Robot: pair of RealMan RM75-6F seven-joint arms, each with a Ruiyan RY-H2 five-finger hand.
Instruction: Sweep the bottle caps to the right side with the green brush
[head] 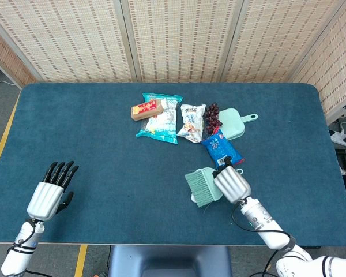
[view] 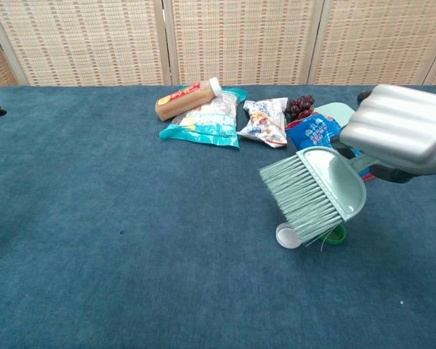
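Chest view: right hand grips the green brush, bristles towards eight o'clock above the bottle caps, poised for sweeping rightward. Left hand rests open, holding nothing.

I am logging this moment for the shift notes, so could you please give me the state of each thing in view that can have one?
green brush: held up off the table, bristles pointing left
right hand: grips the brush
left hand: holds nothing, fingers extended
white cap: on the table, partly hidden by the bristles
green cap: on the table, mostly hidden
dustpan: lying untouched
bottle: lying on a snack bag
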